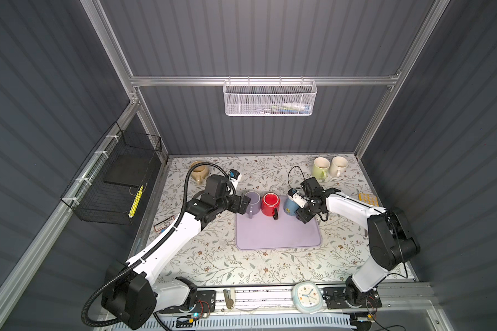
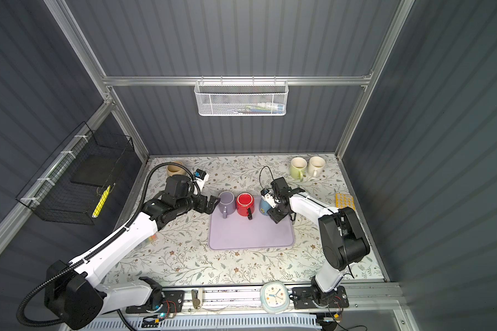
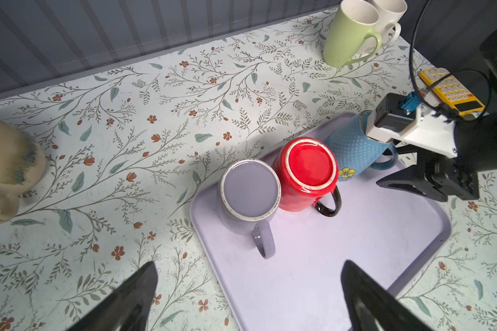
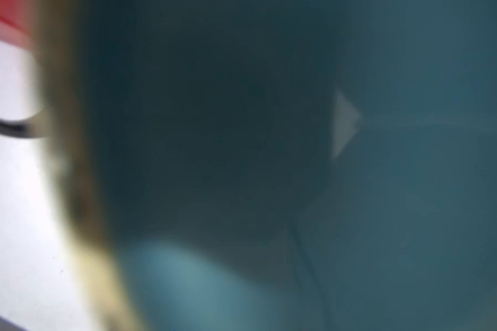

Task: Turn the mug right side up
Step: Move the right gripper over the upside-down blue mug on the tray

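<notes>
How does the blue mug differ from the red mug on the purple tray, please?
Pose: the red mug stands upside down on the purple tray; the blue mug is tilted. Handling: the right gripper holds the blue mug; no gripper is at the red mug. Look: the red mug is plain with a black handle; the blue mug is dotted with a yellow flower. Both are over the same tray.

Both top views look steeply down from high above the front edge onto the whole floral table (image 1: 213, 258), almost alike. The left wrist view looks slantwise, from close by, over the lilac tray (image 3: 327, 286), seen from above too. The right wrist view sits blurred against a blue mug (image 4: 413, 200).
</notes>
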Robot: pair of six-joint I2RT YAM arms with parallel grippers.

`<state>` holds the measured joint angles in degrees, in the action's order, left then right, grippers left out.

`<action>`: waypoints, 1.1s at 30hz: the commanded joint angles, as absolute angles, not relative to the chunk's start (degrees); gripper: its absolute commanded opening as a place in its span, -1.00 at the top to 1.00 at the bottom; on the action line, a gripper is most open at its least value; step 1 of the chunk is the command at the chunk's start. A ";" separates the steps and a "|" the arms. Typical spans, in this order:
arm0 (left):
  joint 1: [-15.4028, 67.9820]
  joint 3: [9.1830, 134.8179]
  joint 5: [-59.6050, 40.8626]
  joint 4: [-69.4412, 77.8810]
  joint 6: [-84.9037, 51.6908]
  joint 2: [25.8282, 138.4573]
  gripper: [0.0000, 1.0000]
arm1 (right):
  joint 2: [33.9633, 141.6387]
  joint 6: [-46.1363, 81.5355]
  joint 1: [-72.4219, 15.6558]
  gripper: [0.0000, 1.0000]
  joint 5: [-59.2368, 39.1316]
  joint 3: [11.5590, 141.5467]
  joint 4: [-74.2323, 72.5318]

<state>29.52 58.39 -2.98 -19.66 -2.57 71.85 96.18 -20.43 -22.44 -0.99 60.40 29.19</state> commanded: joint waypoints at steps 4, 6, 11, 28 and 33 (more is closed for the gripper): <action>29.18 56.88 -2.55 -19.34 -3.34 70.49 -0.99 | 97.48 -20.90 -22.71 -0.13 0.35 59.02 25.99; 29.18 56.71 -2.48 -19.25 -3.43 70.47 -0.99 | 97.39 -20.91 -22.68 -0.09 0.10 58.55 25.58; 29.18 56.61 -2.81 -18.82 -3.62 70.92 -0.99 | 97.20 -20.56 -22.68 0.06 -1.07 57.60 25.31; 29.18 56.54 -3.16 -18.41 -3.87 71.25 -0.99 | 96.12 -19.09 -22.68 0.78 -1.57 56.25 23.40; 29.14 56.60 -3.43 -18.04 -4.04 71.52 -1.00 | 94.73 -17.70 -22.59 0.85 -2.11 56.39 22.83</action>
